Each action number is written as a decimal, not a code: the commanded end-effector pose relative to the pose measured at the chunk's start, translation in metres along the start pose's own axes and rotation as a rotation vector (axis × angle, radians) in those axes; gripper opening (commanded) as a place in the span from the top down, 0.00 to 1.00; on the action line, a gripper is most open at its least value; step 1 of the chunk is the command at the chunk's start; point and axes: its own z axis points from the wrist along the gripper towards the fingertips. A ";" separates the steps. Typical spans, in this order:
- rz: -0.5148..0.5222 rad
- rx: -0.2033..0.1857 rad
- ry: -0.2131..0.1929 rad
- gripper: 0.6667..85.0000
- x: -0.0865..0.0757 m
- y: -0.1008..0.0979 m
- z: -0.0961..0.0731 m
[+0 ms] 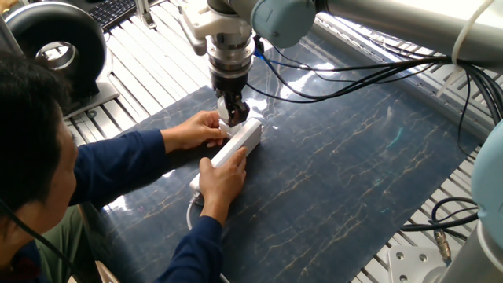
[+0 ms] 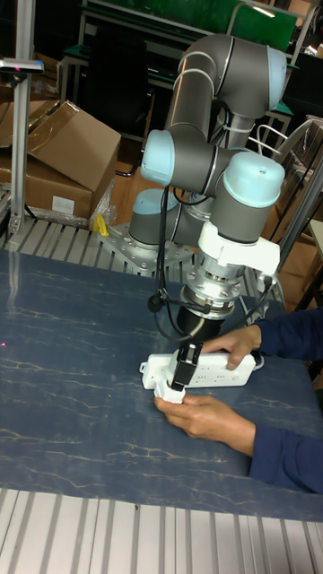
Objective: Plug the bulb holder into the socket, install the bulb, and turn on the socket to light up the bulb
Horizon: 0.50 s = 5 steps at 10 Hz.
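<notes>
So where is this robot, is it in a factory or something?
It looks more like a workshop or robot lab. The UR5 arm stands at a table with a grooved metal frame, cardboard boxes are stacked behind it, and a person's hands steady a power strip under its gripper.

Socket (image 1: pixel 238 144) hemmed in: 2 hands, one (image 1: pixel 196 130) on its far-left side, one (image 1: pixel 222 179) over the near end. Gripper (image 1: pixel 233 118) directly above the far end. Mat (image 1: pixel 354 165) right of socket lies bare, open approach. Cables (image 1: pixel 354 67) hang along the far edge.
</notes>
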 end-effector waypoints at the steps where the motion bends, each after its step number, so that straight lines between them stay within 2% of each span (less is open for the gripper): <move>1: 0.100 -0.020 -0.018 1.00 -0.005 0.006 -0.001; 5: 0.223 -0.039 -0.021 1.00 -0.005 0.015 0.001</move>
